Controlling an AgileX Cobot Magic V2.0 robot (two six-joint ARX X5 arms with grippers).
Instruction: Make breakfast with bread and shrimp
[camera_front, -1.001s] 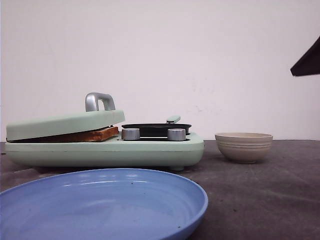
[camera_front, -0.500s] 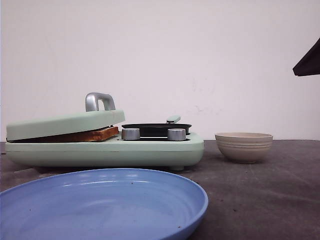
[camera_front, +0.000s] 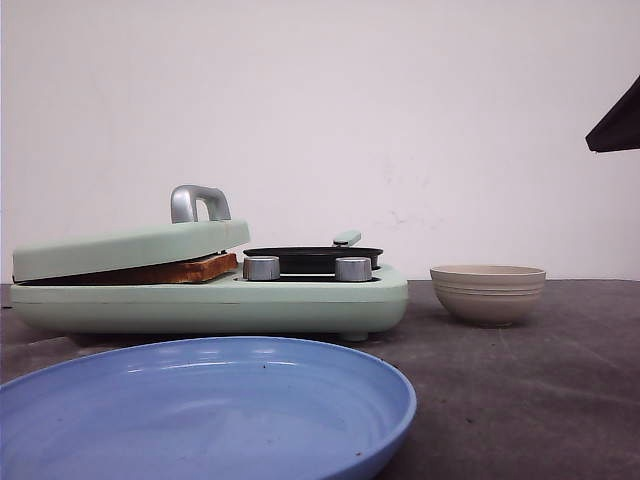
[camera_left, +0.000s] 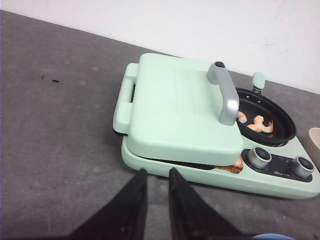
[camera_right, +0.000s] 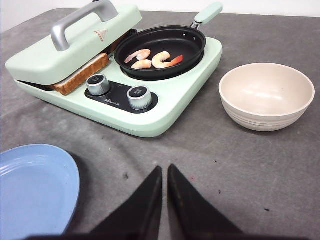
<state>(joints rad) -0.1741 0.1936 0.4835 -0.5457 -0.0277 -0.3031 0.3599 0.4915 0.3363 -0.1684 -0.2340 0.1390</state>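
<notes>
Bread lies in the mint-green breakfast maker under its lowered lid; only a toasted brown edge sticks out. Three orange shrimp rest in the black pan on the maker's other half. My left gripper hovers over the table just in front of the maker, its fingers slightly apart and holding nothing. My right gripper is shut and empty above the table between the blue plate and the beige bowl.
The lid carries a silver handle. Two silver knobs sit on the maker's front panel. The beige ribbed bowl stands empty to the right of the maker. The blue plate is at the table's near edge, also empty.
The dark part of the right arm at the front view's upper right edge has shifted slightly to the right. Nothing else has moved.
</notes>
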